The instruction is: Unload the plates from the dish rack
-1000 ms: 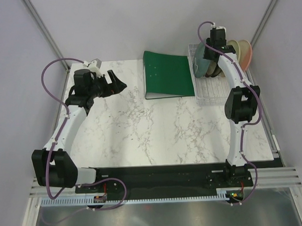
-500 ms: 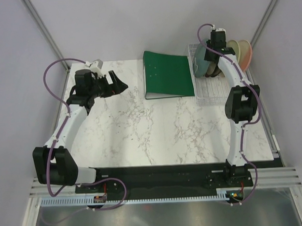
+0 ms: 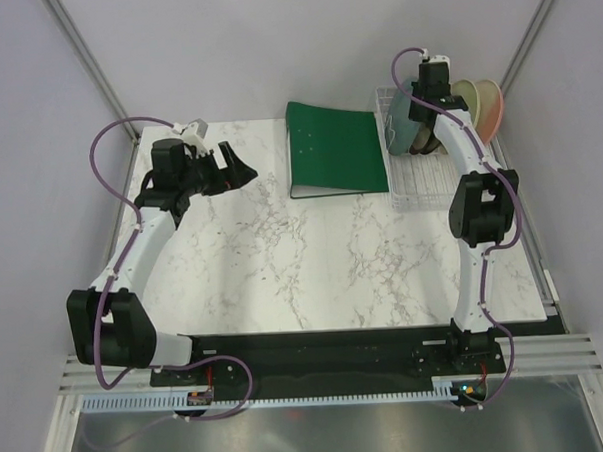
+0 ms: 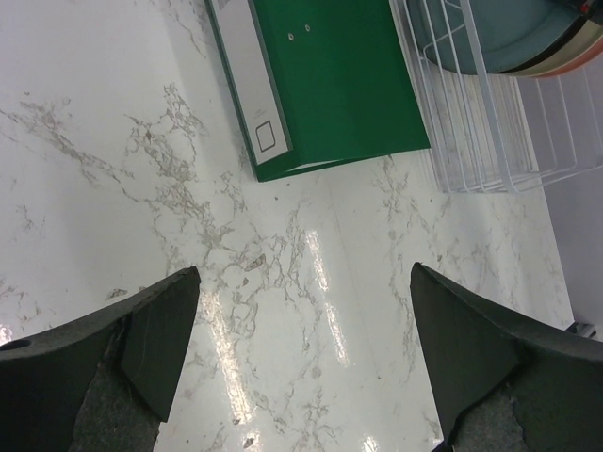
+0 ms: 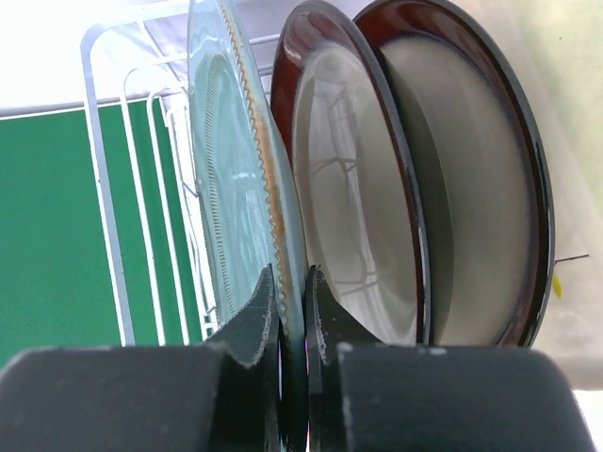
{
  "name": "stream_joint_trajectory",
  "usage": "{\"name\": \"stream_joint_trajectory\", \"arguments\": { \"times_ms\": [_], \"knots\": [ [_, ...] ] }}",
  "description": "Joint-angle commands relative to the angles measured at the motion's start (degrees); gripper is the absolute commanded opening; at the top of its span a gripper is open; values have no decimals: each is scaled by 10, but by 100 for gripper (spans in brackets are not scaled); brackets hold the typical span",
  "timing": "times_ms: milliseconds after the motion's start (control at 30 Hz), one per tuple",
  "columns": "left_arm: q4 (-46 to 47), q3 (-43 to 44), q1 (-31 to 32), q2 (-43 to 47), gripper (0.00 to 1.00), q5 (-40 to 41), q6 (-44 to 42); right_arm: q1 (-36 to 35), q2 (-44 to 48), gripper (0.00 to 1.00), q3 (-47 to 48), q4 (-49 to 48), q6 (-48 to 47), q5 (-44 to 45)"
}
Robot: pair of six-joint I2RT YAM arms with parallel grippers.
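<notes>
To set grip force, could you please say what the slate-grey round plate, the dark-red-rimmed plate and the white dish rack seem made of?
Slate-grey round plate: likely glazed ceramic; glossy, with a ridged brownish edge that looks unglazed. Dark-red-rimmed round plate with beige centre: glazed ceramic, mirror-like reflections. White ribbed dish rack: thin whitish bars, coated wire or plastic; cannot tell.

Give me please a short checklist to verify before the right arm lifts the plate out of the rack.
1. Right gripper fingers on both sides of the grey plate rim: ok, closed on it.
2. Clearance from the neighbouring red-rimmed plate: cannot tell, the gap is narrow.
3. Grey plate upright in the dish rack: ok.
4. Left gripper away from the rack: ok, open above the table.
5. Bare marble for setting down: ok, in front of the green binder.
</notes>
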State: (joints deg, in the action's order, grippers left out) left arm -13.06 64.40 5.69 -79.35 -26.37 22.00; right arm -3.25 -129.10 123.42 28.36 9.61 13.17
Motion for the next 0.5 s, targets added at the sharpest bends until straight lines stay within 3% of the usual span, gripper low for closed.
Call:
{"name": "stream_joint_trajectory", "arguments": {
  "times_ms": [0, 467],
  "knots": [
    [24, -4, -3, -4, 100, -17, 10, -7, 74, 0, -5, -51, 28, 14],
    [29, -9, -2, -16, 100, -8, 14, -68, 135, 0, 15, -66, -87, 201]
  ]
}}
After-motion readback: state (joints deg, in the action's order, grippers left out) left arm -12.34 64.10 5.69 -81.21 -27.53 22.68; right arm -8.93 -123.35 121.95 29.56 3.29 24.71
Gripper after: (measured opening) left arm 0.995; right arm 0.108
